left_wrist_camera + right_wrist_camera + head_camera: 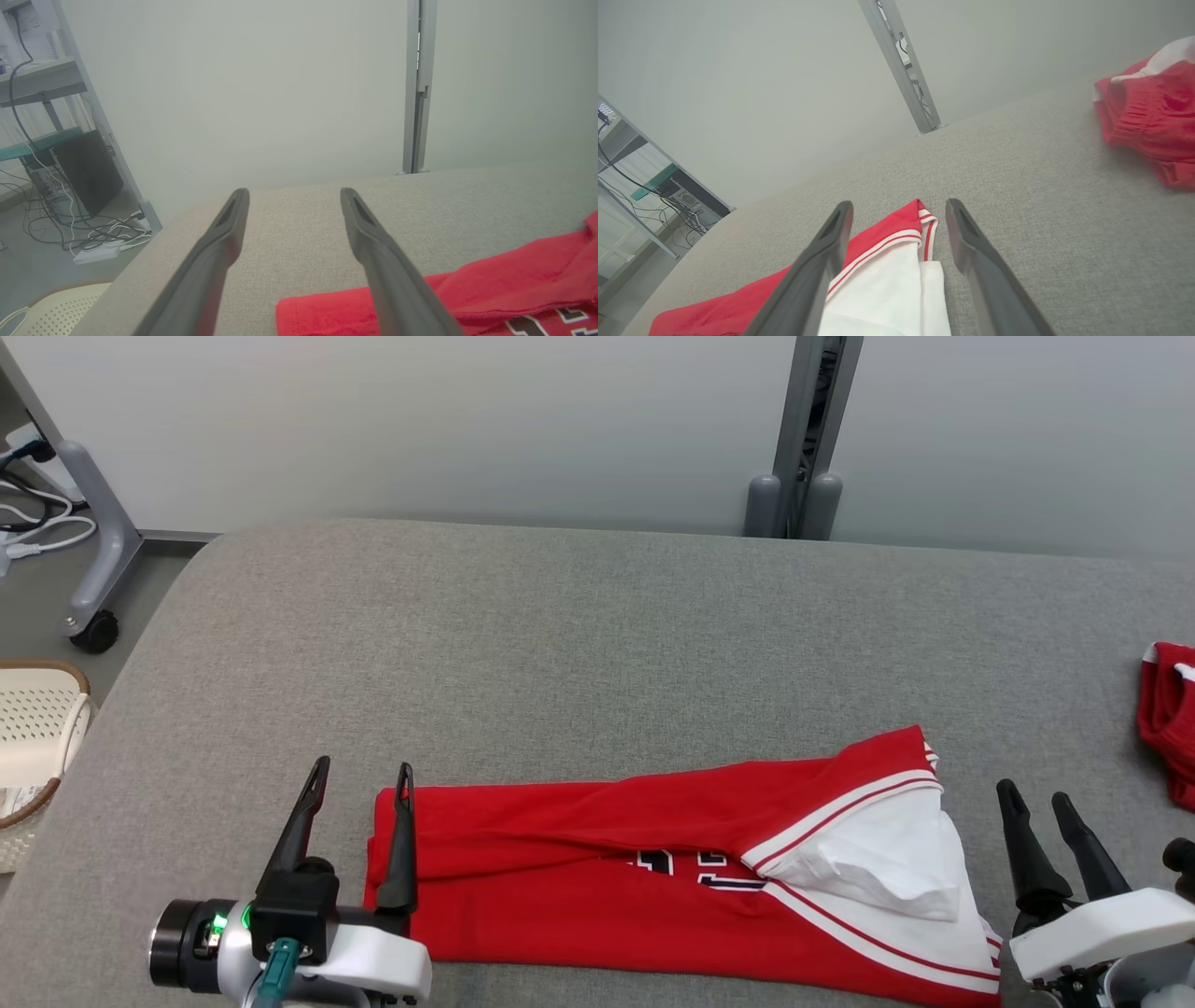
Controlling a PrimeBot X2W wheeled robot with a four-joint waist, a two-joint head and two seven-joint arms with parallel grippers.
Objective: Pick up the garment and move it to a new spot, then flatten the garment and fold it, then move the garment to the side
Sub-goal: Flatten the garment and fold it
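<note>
number on garment half hidden, red cloth cut at right edge, basket at left

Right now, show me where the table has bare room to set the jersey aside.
The whole far half of the table, between the jersey and the wall, is bare. So is the left end, past the left end effector. The right is crowded: the right end effector and another red garment.

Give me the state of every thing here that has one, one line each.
Red jersey: folded into a long band, lying on the table, not held.
Left hand: open, empty, at the jersey's left end.
Right hand: open, empty, by the jersey's right end.
Second red garment: crumpled, near the table's right edge.
</note>
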